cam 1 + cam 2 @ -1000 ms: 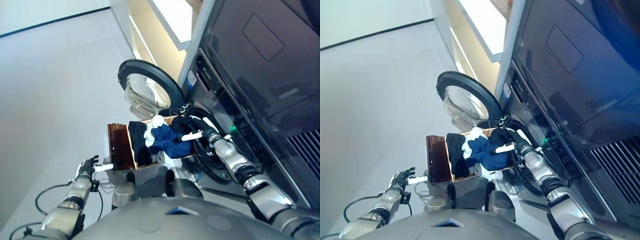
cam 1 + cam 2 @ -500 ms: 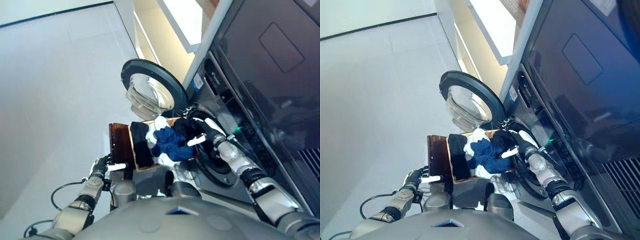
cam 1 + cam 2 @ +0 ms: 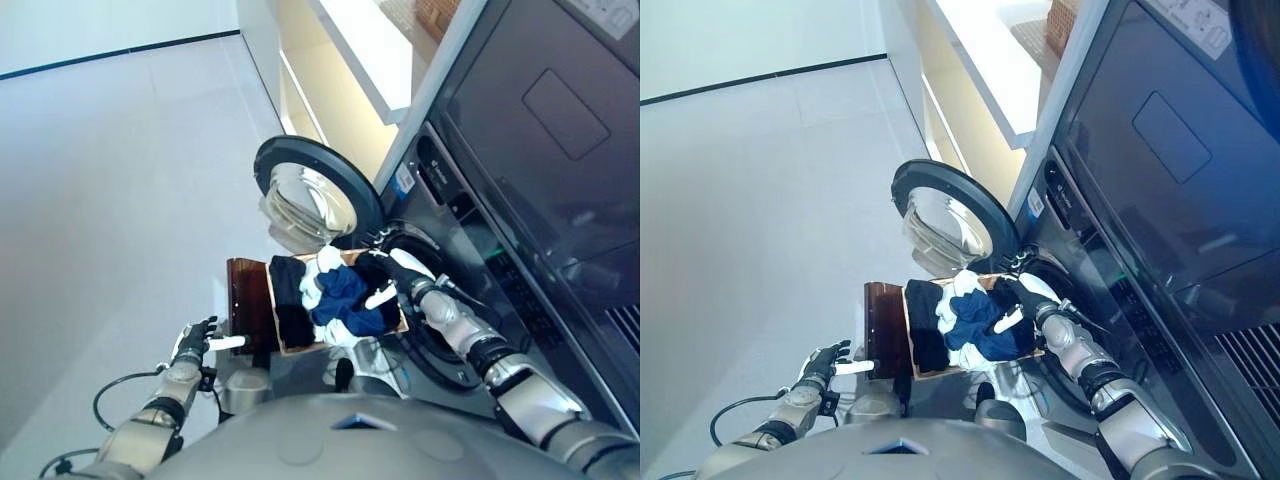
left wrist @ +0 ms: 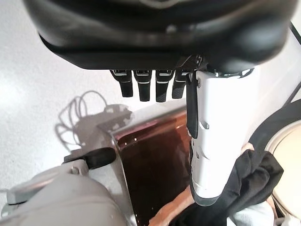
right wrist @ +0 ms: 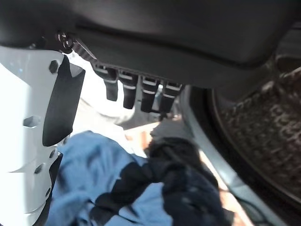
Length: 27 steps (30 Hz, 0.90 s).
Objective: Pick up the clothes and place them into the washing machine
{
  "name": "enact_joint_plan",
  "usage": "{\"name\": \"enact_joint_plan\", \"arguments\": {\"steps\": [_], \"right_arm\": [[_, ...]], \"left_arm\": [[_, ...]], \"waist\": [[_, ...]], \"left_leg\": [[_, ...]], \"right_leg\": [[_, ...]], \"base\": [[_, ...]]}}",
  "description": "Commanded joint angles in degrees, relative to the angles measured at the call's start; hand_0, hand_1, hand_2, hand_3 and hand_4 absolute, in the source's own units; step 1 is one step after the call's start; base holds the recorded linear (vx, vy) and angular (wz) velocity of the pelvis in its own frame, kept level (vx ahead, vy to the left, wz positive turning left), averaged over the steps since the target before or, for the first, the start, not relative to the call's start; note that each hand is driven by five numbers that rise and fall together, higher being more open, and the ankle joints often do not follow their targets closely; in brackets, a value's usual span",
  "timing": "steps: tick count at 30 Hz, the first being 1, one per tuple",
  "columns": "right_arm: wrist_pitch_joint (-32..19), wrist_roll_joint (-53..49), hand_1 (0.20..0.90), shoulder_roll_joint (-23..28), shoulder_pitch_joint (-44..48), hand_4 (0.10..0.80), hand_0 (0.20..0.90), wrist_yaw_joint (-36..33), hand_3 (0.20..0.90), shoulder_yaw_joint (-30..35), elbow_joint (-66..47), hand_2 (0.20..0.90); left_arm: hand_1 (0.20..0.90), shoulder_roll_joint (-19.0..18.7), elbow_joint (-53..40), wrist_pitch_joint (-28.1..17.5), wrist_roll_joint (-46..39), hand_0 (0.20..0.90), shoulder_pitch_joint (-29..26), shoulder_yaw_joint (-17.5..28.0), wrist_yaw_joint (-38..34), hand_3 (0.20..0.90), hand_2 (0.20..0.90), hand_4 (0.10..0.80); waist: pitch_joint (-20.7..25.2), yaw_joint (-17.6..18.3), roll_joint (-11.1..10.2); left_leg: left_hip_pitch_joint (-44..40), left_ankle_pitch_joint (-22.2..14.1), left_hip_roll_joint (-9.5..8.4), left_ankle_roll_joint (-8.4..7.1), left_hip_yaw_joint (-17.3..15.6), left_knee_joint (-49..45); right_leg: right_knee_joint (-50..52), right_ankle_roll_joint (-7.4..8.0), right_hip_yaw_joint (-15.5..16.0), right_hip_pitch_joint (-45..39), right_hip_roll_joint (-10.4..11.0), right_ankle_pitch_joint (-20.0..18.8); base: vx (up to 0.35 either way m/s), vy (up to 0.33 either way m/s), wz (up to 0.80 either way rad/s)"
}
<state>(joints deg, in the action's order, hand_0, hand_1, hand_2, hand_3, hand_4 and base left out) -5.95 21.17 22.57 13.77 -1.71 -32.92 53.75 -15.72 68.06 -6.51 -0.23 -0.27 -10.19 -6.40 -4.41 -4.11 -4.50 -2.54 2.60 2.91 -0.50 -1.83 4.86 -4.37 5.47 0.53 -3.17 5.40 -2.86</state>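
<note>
A brown box (image 3: 248, 300) on the floor before the washing machine (image 3: 520, 200) holds a heap of clothes: a black piece (image 3: 290, 305), a white piece (image 3: 318, 262) and a blue piece (image 3: 345, 290). My right hand (image 3: 392, 272) hovers open over the heap's right end, right at the drum's mouth (image 5: 254, 136), holding nothing. In the right wrist view its straight fingers (image 5: 141, 89) hang above the blue cloth (image 5: 94, 188) and a darker garment (image 5: 188, 188). My left hand (image 3: 195, 340) is open beside the box's left flap (image 4: 150, 165), apart from it.
The machine's round door (image 3: 310, 195) stands swung open behind the box, its glass bowl facing out. A pale cabinet with a white counter (image 3: 370, 60) runs along the wall beyond. Grey floor (image 3: 110, 200) stretches out to the left.
The whole view has shifted as the camera moved. Both hands keep much the same place relative to the box and the clothes.
</note>
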Motion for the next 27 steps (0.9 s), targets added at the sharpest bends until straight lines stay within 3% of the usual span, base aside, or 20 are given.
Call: {"name": "enact_joint_plan", "arguments": {"steps": [1,4,8,12,18,27], "right_arm": [[-0.4,3.7,0.900,1.4,8.0,0.800,0.900,-4.6,0.900,-1.6,0.1,0.900],[-0.1,7.1,0.900,1.0,10.5,0.800,0.900,-5.8,0.900,-3.5,-0.4,0.900],[0.9,12.9,0.900,0.0,10.1,0.800,0.900,-7.6,0.900,-5.5,1.4,0.900],[1.9,15.1,0.900,-1.1,10.5,0.800,0.900,-8.3,0.900,-6.5,2.4,0.900],[5.1,17.2,0.900,-1.2,15.9,0.800,0.900,-12.3,0.900,-7.2,7.7,0.900],[6.8,16.6,0.900,-0.6,21.6,0.800,0.900,-14.7,0.900,-7.6,10.3,0.900]], "left_arm": [[0.900,-1.8,0.8,-2.1,0.6,0.900,-5.2,-2.0,-1.3,0.900,0.900,0.800],[0.900,-3.2,0.3,-2.0,0.1,0.900,-6.1,-1.6,-1.8,0.900,0.900,0.800],[0.900,-3.0,1.4,-2.2,-0.1,0.900,-6.3,-0.5,-2.4,0.900,0.900,0.800],[0.900,-2.1,0.2,-2.2,-0.2,0.900,-5.1,-1.4,-2.0,0.900,0.900,0.800],[0.900,-2.3,-2.7,-2.4,-2.3,0.900,-5.4,-3.4,-3.5,0.900,0.900,0.800],[0.900,-2.2,-3.1,-3.0,-4.6,0.900,-6.5,-4.5,-5.1,0.900,0.900,0.800]], "waist": [[-0.7,-1.3,0.6],[-1.9,-2.0,1.2],[-1.1,-2.7,0.4],[-0.8,-2.9,0.6],[-4.5,-3.3,2.1],[-6.5,-3.6,4.3]], "left_leg": [[0.0,-1.5,-0.10,-1.95,-0.5,0.1],[1.9,-0.4,0.51,-1.90,-1.7,-0.2],[2.0,-0.8,0.34,-2.57,-1.8,0.1],[1.9,-0.8,1.08,-3.20,-1.4,0.1],[6.6,1.0,1.09,-3.88,0.5,0.1],[12.6,2.8,0.18,-4.10,1.2,0.1]], "right_leg": [[5.7,5.25,-2.8,5.7,2.7,-1.7],[10.9,4.28,-0.3,7.6,0.3,0.9],[5.6,3.95,1.0,5.2,1.9,0.1],[2.7,3.53,2.7,3.4,2.1,0.1],[1.6,3.21,4.3,6.3,2.3,-0.9],[1.7,3.09,4.0,12.0,3.0,-2.3]], "base": [[-0.151,0.048,-0.32],[-0.144,0.033,-0.44],[0.040,-0.029,-0.09],[0.061,-0.038,0.13],[-0.075,-0.031,0.24],[-0.064,0.006,0.07]]}}
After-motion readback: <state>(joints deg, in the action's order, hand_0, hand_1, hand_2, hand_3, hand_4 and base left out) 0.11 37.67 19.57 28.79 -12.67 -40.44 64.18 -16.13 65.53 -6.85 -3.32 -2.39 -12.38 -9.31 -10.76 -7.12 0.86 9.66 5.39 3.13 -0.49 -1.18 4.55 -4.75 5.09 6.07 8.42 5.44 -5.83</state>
